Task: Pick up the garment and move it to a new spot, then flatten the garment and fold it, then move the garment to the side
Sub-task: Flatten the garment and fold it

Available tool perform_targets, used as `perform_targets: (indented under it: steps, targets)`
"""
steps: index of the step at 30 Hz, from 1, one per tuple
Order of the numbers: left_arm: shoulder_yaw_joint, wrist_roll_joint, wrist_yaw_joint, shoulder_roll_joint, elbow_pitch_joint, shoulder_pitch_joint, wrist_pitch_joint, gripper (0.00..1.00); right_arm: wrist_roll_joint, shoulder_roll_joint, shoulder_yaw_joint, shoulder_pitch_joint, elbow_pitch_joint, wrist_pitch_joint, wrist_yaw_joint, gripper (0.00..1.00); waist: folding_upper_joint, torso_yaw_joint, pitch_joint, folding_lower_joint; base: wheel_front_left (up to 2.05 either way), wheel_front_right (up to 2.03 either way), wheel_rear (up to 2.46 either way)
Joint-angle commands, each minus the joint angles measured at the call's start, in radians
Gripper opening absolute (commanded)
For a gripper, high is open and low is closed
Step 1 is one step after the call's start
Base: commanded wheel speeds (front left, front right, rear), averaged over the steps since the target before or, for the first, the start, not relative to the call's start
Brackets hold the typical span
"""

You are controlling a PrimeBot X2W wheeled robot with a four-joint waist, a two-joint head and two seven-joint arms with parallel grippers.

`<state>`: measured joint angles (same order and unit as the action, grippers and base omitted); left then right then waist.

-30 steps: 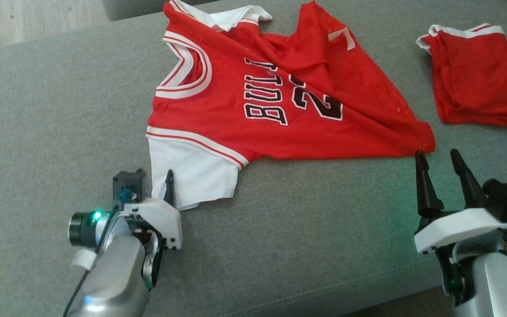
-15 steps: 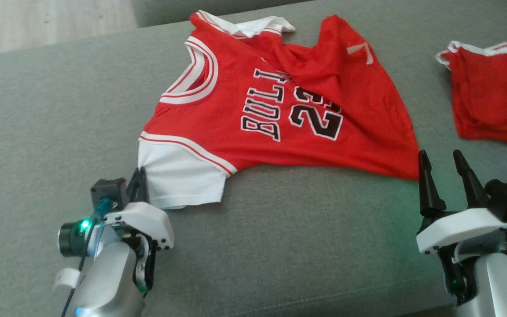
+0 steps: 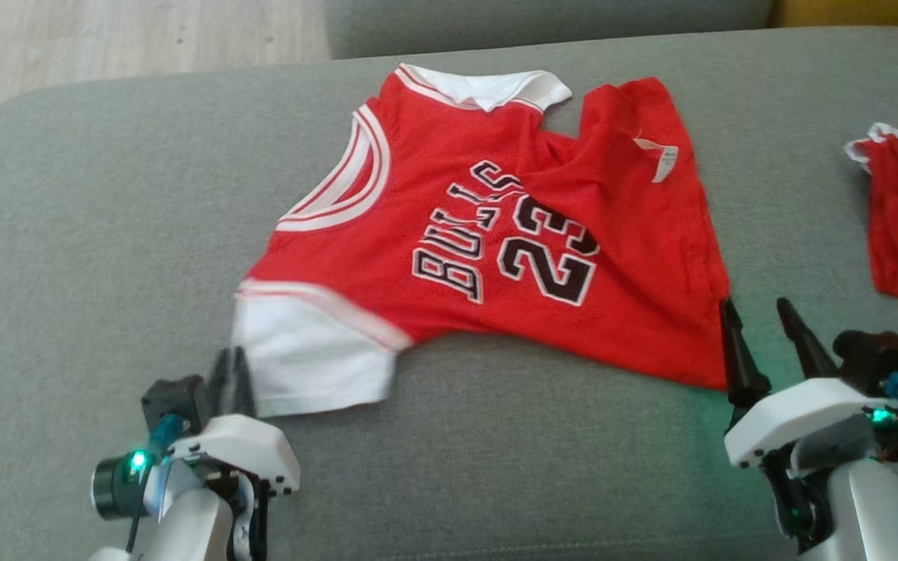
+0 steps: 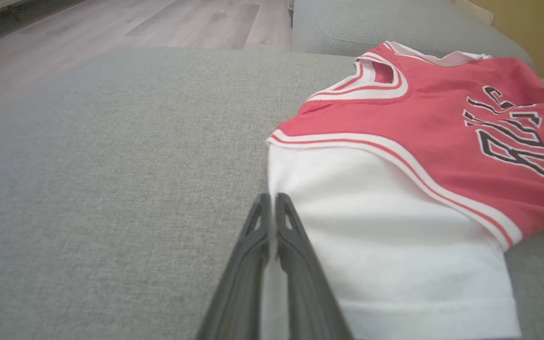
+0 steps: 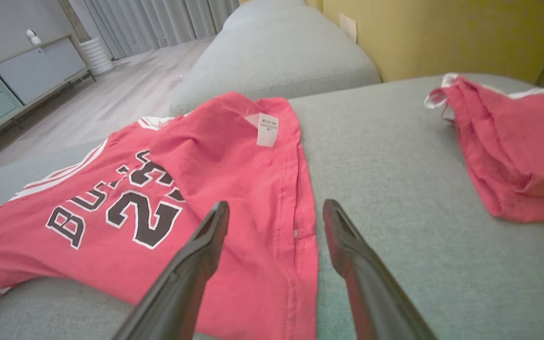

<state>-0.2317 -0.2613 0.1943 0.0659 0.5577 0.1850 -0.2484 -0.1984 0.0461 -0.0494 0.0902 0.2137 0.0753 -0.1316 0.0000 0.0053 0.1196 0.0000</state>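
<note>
Grey sofa cushion [image 3: 106, 234], red jersey [image 3: 496, 234] lying rumpled mid-cushion, left gripper [image 4: 272, 198] pinched closed on its white sleeve edge, right gripper [image 3: 753, 304] fingers parted, empty, straddling its hem corner
</note>
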Motion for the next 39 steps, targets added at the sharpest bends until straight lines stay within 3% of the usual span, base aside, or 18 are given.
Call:
perform_targets:
  steps: [1, 11, 21, 39]
  targets:
    - [0.038, 0.000, 0.006, 0.017, -0.034, 0.030, -0.013, 1.00, -0.007, 0.004, 0.022, 0.023, -0.025, 0.002, 0.001, 1.00, 0.0000, 0.007, 0.003, 0.0000, 0.00, 0.00, 0.00]
    - [0.015, 0.029, -0.021, -0.003, -0.144, 0.040, -0.013, 1.00, -0.078, 0.004, 0.009, 0.173, 0.198, -0.001, 0.001, 1.00, 0.0000, 0.033, 0.062, 0.0000, 0.00, 0.00, 0.00]
    - [-0.022, 0.039, -0.041, -0.013, -0.152, 0.060, -0.013, 1.00, -0.033, 0.004, -0.035, 0.351, 0.446, -0.074, 0.001, 1.00, 0.0000, 0.068, 0.110, 0.0000, 0.00, 0.00, 0.00]
    - [-0.039, 0.039, -0.041, -0.015, -0.145, 0.083, -0.013, 1.00, -0.046, 0.014, -0.018, 0.488, 0.651, -0.171, 0.001, 1.00, 0.0000, 0.074, 0.139, 0.0000, 0.00, 0.00, 0.00]
